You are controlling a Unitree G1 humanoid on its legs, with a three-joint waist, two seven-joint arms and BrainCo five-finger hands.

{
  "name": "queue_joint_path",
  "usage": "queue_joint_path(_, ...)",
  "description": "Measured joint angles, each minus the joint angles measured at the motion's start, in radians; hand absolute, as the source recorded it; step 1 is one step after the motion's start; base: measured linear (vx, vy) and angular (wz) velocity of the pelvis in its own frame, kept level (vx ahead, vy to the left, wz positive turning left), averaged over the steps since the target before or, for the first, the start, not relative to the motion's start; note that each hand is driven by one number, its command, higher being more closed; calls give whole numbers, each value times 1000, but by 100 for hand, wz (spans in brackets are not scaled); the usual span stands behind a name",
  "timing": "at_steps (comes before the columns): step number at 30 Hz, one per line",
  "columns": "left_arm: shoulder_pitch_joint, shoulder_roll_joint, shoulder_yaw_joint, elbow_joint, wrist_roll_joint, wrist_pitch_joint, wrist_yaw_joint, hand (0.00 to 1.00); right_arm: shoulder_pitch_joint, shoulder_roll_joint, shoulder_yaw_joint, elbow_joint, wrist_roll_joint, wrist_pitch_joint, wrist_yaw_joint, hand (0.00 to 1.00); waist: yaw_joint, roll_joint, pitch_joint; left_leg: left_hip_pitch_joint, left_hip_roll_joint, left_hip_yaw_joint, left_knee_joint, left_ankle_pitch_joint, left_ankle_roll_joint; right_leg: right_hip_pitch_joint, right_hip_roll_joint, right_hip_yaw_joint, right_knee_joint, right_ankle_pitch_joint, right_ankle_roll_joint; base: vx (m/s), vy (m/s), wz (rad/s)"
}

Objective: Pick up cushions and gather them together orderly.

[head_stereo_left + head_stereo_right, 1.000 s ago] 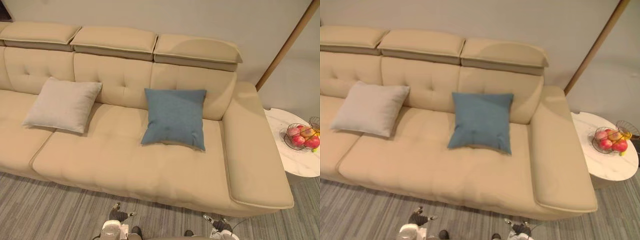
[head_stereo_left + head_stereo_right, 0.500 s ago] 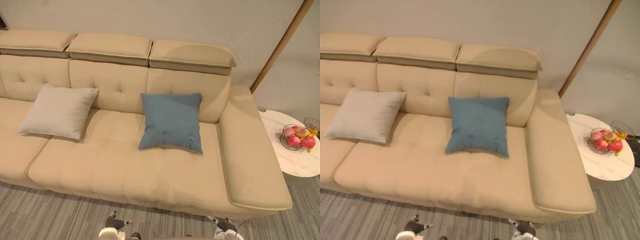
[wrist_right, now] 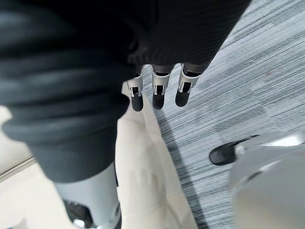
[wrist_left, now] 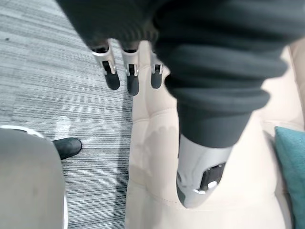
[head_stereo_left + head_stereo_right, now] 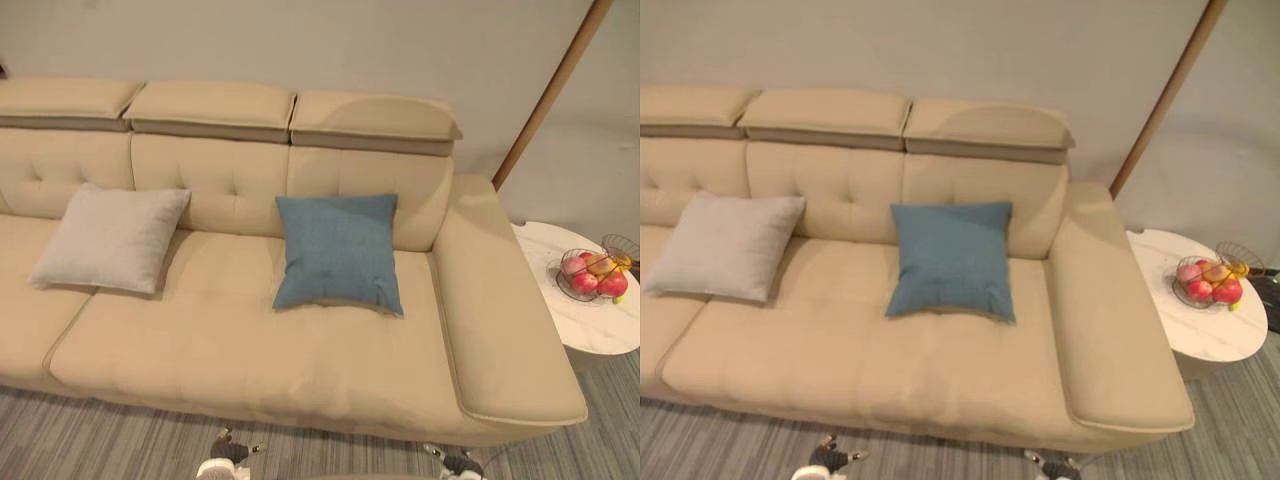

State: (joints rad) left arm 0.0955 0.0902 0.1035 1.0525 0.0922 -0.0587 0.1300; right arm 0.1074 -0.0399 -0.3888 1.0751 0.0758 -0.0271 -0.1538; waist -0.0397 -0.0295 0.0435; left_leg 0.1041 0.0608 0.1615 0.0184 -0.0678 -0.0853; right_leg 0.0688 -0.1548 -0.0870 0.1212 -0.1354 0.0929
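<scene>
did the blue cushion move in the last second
No. The camera shifted; the blue cushion still leans on the same backrest section by the armrest.

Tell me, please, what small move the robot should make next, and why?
Probably raise the right hand toward the blue cushion. Both hands, the left hand too, hang open and empty by the front of the sofa, and the beige cushion lies apart from the blue one.

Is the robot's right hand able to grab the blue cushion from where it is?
Probably not yet. The right hand hangs open, low by the front of the sofa; the blue cushion leans on the backrest, across the seat. Nothing blocks the way.
</scene>
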Motion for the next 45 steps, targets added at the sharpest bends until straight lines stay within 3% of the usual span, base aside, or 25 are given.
queue_joint_path(3,4,-30,82,-4,-17,3,-7,0,26,2,4,-22,-24,15,6,0,-7,11,9,26,16,51,19,-13,-8,-25,12,61,53,-19,-4,-102,-11,-46)
queue_joint_path(5,3,-53,126,-21,-23,4,-9,0,34,9,13,-81,-34,18,6,0,-2,15,28,-10,36,78,125,-64,-11,-67,32,129,90,-23,0,-132,-29,-96)
queue_joint_path(7,3,-82,150,-33,-36,0,-10,0,34,8,39,-114,-34,15,5,0,2,30,31,-47,47,20,206,-109,2,-128,61,224,121,-19,-1,-145,-47,-130)
queue_joint_path(8,4,-89,150,-33,-36,0,-10,0,35,5,43,-125,-34,12,5,0,1,41,29,-51,54,6,212,-134,-13,-146,77,246,124,-19,7,-116,3,-122)
queue_joint_path(14,-3,-78,140,-41,-36,0,-21,0,52,26,63,-166,-35,15,3,0,-9,18,32,-33,73,218,210,-196,-30,-252,142,456,136,41,-4,-52,63,-117)
queue_joint_path(16,-12,-77,119,-42,-36,0,-21,0,41,19,84,-167,-37,16,4,0,-14,21,38,-29,96,309,219,-192,-28,-296,157,420,142,89,-3,58,41,-126)
queue_joint_path(17,-17,-75,115,-55,-37,-1,-23,0,20,21,85,-168,-37,17,2,0,3,14,41,-12,110,385,228,-190,-31,-344,157,282,176,117,-41,129,28,-174)
queue_joint_path(19,-36,-82,115,-59,-38,2,-22,0,-5,32,114,-173,-38,13,0,0,-2,5,51,-6,123,454,270,-190,-30,-385,151,46,198,169,-143,125,18,-173)
queue_joint_path(20,-49,-93,117,-60,-46,1,-22,0,-10,40,129,-190,-39,8,0,0,-4,14,60,2,140,488,309,-178,-11,-368,174,-71,135,233,-243,66,-32,-169)
queue_joint_path(21,-62,-98,128,-62,-49,-1,-24,0,-36,50,138,-192,-40,8,1,0,18,31,71,-9,170,512,337,-177,22,-321,185,-124,52,263,-322,19,-91,-173)
queue_joint_path(22,-76,-111,133,-62,-52,-1,-25,0,-39,50,134,-199,-54,6,3,0,16,38,72,4,172,540,276,-156,47,-328,162,-214,134,154,-337,43,-101,-133)
queue_joint_path(23,-97,-120,102,-67,-55,-4,-25,0,-43,45,129,-185,-77,10,2,0,8,30,75,55,122,565,207,-173,8,-338,37,-354,367,-52,-212,37,-94,-65)
queue_joint_path(24,-105,-108,92,-66,-55,-4,-26,0,-40,50,127,-181,-76,11,2,0,2,20,75,56,112,567,207,-179,-3,-325,23,-346,353,-83,-176,53,-66,-39)
queue_joint_path(25,-117,-106,91,-54,-55,-2,-26,0,-40,49,124,-177,-77,10,3,0,-1,15,78,64,109,568,201,-178,-11,-324,37,-334,346,-88,-186,11,-74,-21)
queue_joint_path(27,-110,-106,94,-17,-55,3,-28,0,-62,26,125,-149,-77,9,3,0,-6,52,88,82,120,570,172,-145,-37,-287,104,-297,253,-56,-185,23,-98,-54)
queue_joint_path(29,-93,-98,96,-18,-54,7,-28,0,-73,21,122,-115,-75,9,3,0,-5,50,94,66,168,564,291,-140,-37,-256,133,-269,207,-53,-184,71,-136,-49)
queue_joint_path(30,-77,-98,107,-19,-53,10,-28,0,-68,21,117,-115,-76,9,2,0,-6,48,100,27,229,542,447,-139,-25,-218,152,-250,178,-49,-187,63,-163,-34)
queue_joint_path(31,-73,-96,116,-31,-51,10,-28,0,-65,23,119,-115,-75,10,1,0,-3,42,109,-17,278,502,590,-152,19,-188,173,-226,157,-46,-193,63,-168,-44)
queue_joint_path(33,-66,-98,122,-49,-45,10,-28,0,-71,21,127,-120,-75,11,1,0,8,52,110,-94,309,389,755,-195,29,-160,208,-165,149,-46,-199,53,-63,-90)
queue_joint_path(35,-62,-106,125,-62,-44,9,-28,0,-73,23,127,-118,-75,12,1,0,26,51,111,-153,256,261,751,-215,5,-149,224,-93,150,-46,-200,84,24,-129)
queue_joint_path(38,-66,-117,126,-73,-47,4,-27,0,-66,24,127,-119,-75,18,0,0,33,48,113,-202,114,24,593,-239,-32,-138,238,34,156,-44,-190,98,115,-136)
queue_joint_path(40,-65,-131,139,-79,-55,-3,-26,0,-67,24,128,-120,-76,19,-2,0,39,54,110,-204,40,-157,449,-230,-22,-145,261,123,158,-44,-169,97,186,-155)
queue_joint_path(41,-63,-134,139,-79,-56,-3,-27,0,-67,23,130,-121,-76,19,-3,0,41,59,107,-201,38,-188,403,-212,9,-154,275,155,167,-45,-167,125,203,-162)
queue_joint_path(42,-65,-137,145,-78,-55,-3,-28,0,-68,22,144,-125,-76,19,-5,0,44,69,101,-185,48,-189,359,-197,-11,-176,295,196,212,-61,-161,139,196,-144)
queue_joint_path(45,-80,-130,147,-57,-55,-2,-28,0,-43,38,163,-150,-76,19,-5,0,39,31,88,-154,44,-61,344,-215,13,-219,288,275,280,-87,-122,166,198,-104)
